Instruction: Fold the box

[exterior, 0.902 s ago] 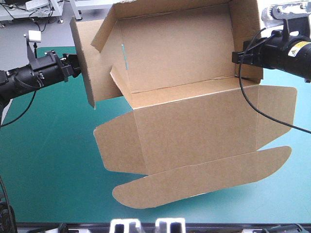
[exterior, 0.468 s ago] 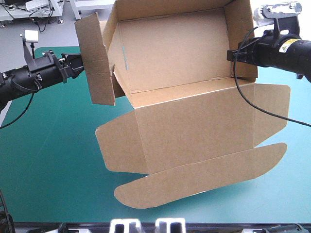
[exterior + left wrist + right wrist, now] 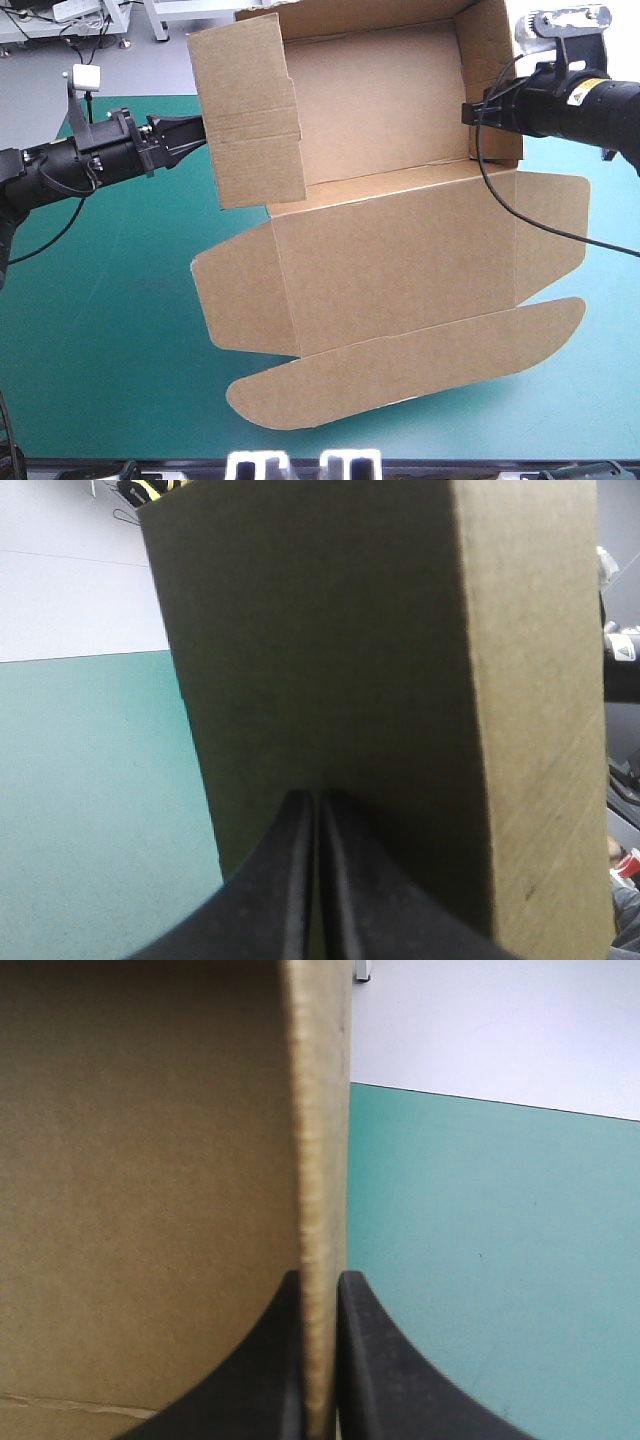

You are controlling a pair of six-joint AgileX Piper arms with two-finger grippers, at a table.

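The brown box [image 3: 390, 250] is held up off the teal-green cover, its tray open toward me and the lid with its rounded flaps hanging down in front. My left gripper [image 3: 200, 130] is shut and pressed against the back of the box's left side flap [image 3: 248, 105], which now faces me broadside; in the left wrist view the fingers [image 3: 300, 880] meet on that board [image 3: 340, 680]. My right gripper [image 3: 472, 112] is shut on the box's right wall [image 3: 495, 90]; the right wrist view shows the wall's edge [image 3: 320, 1160] pinched between the fingers [image 3: 355, 1360].
Bare teal-green cover [image 3: 100, 330] lies to the left of the box and under it, and a strip [image 3: 610, 380] to the right. A grey floor and table legs [image 3: 100, 40] lie beyond the far edge.
My left gripper has moved right and swung the left side flap inward, from edge-on to facing me. The right gripper has shifted slightly left with the wall.
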